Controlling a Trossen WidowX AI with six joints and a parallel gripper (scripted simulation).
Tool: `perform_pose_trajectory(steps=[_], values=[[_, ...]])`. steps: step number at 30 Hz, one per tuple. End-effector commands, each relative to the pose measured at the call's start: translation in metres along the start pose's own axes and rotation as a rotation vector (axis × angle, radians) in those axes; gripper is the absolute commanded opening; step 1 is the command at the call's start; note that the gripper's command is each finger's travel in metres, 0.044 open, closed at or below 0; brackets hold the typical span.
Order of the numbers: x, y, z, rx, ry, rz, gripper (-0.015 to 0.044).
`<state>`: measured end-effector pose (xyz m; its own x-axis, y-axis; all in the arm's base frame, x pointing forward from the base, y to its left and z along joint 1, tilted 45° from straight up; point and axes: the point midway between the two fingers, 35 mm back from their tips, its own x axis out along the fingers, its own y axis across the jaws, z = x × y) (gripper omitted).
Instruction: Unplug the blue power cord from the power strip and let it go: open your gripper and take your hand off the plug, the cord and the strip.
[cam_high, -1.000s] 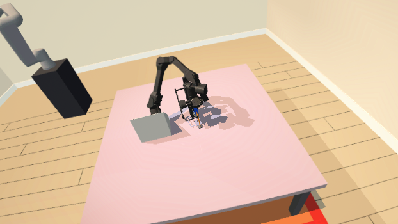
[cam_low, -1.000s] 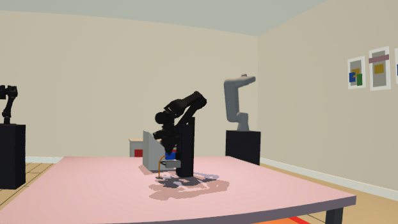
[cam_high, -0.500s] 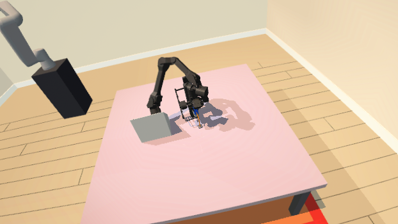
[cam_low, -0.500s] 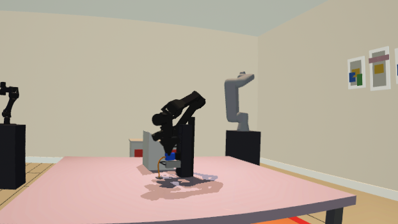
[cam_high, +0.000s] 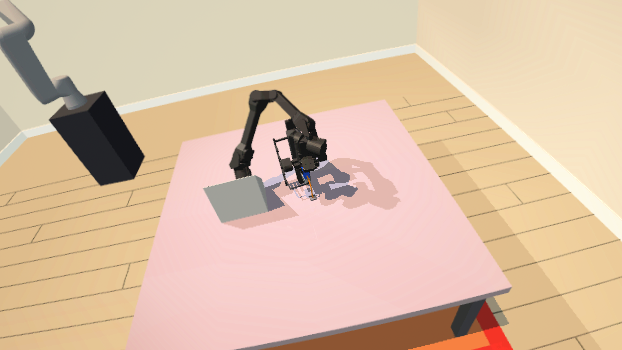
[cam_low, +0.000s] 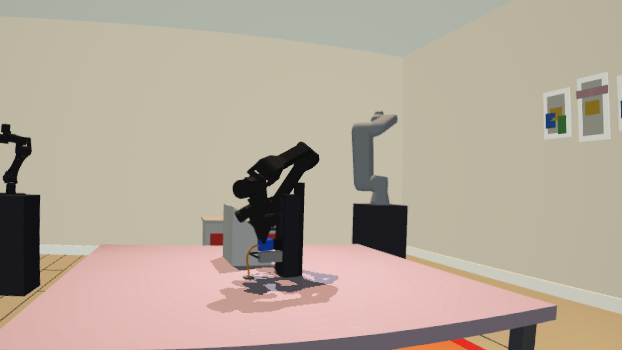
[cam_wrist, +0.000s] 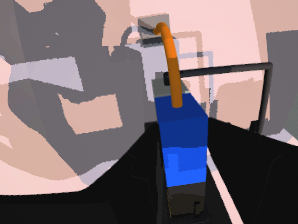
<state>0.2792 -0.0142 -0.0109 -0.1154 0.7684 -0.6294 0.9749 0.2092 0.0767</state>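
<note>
The blue plug (cam_high: 306, 175) (cam_low: 266, 245) (cam_wrist: 184, 132) sits between the fingers of my gripper (cam_low: 263, 240) (cam_wrist: 181, 128), which is shut on it from above. The orange cord (cam_high: 311, 188) (cam_low: 248, 260) (cam_wrist: 173, 65) leaves the plug and curves down to a small grey block (cam_low: 248, 277) (cam_wrist: 153, 23) on the table. The grey power strip (cam_low: 271, 256) (cam_wrist: 169, 89) is directly under the plug. The plug's prongs and the sockets are hidden, so I cannot tell whether it is seated or just clear of the strip.
A thin black frame (cam_high: 280, 140) (cam_wrist: 225, 69) stands beside the gripper. A tall black post (cam_low: 292, 230) is close by the strip in the exterior view. A large grey box (cam_high: 240, 201) (cam_low: 235, 245) stands near the arm's base on the pink table (cam_high: 320, 270) (cam_low: 425, 295).
</note>
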Motion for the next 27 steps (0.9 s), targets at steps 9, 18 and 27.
perform_pose_trajectory(steps=[9, 18, 27], values=[[-0.011, 0.001, 0.04, -0.034, -0.121, 0.0, 0.0105], [-0.011, 0.001, 0.04, -0.034, -0.121, 0.0, 0.016], [-0.021, 0.001, 0.04, -0.015, -0.124, 0.024, 0.016]])
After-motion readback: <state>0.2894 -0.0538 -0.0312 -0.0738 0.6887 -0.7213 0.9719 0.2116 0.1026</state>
